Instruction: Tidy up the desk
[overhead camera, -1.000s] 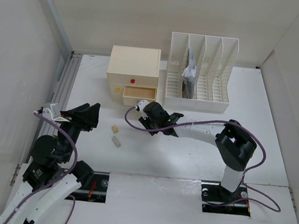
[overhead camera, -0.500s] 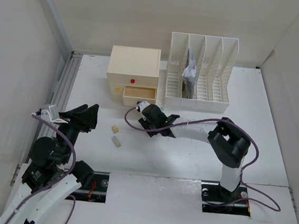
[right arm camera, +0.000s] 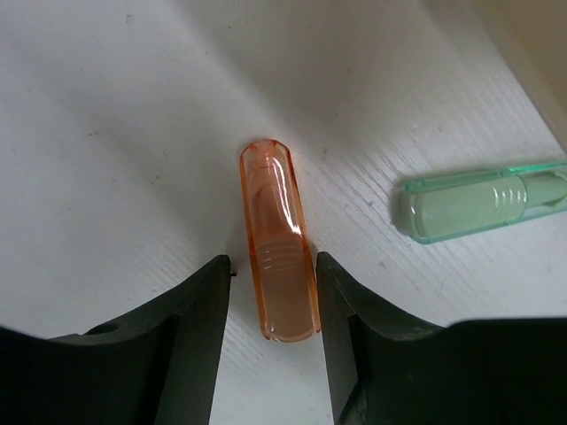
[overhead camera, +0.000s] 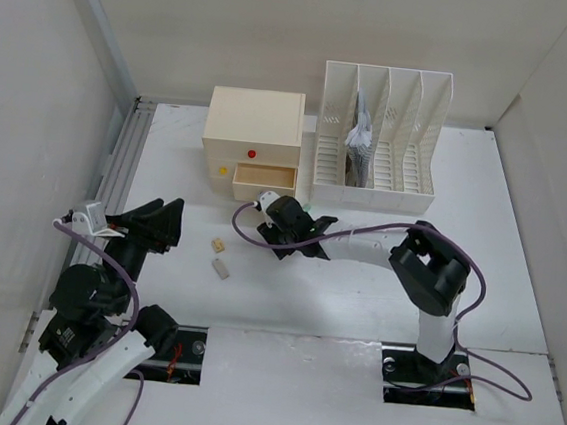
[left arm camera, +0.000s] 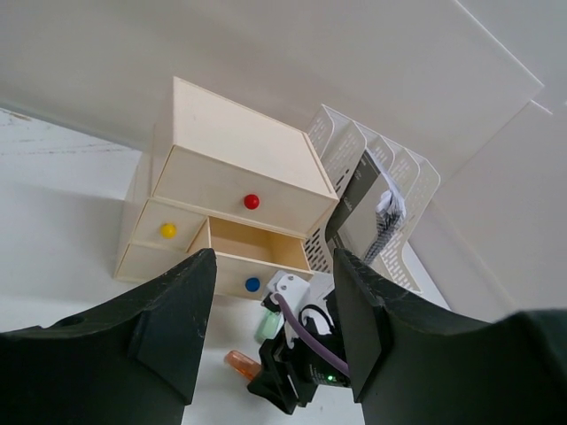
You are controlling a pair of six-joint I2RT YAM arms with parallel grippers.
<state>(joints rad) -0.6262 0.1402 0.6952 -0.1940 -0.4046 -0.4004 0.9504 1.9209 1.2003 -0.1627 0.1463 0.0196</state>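
On the white desk (overhead camera: pixel 356 295) lies an orange translucent capsule (right arm camera: pixel 278 252), lengthwise between the fingers of my right gripper (right arm camera: pixel 272 266). The jaws are open and straddle it, with a gap on the left side and very little on the right. A pale green capsule (right arm camera: pixel 478 202) lies apart to its right. From above, the right gripper (overhead camera: pixel 282 228) covers the orange capsule, just in front of the open drawer (overhead camera: pixel 264 178). My left gripper (overhead camera: pixel 157 222) hangs open and empty over the left side. Its wrist view shows the orange capsule (left arm camera: pixel 241 363) under the right gripper (left arm camera: pixel 297 376).
A cream drawer box (overhead camera: pixel 253 134) stands at the back with its lower right drawer pulled out. To its right is a white file rack (overhead camera: pixel 382 132) holding papers. Two small pale pieces (overhead camera: pixel 217 244) (overhead camera: pixel 221 267) lie between the arms. A grooved rail (overhead camera: pixel 121 162) runs along the left edge.
My right gripper has come down a little toward the desk and its jaws have spread wider. My left gripper has drifted slightly left and nearer.
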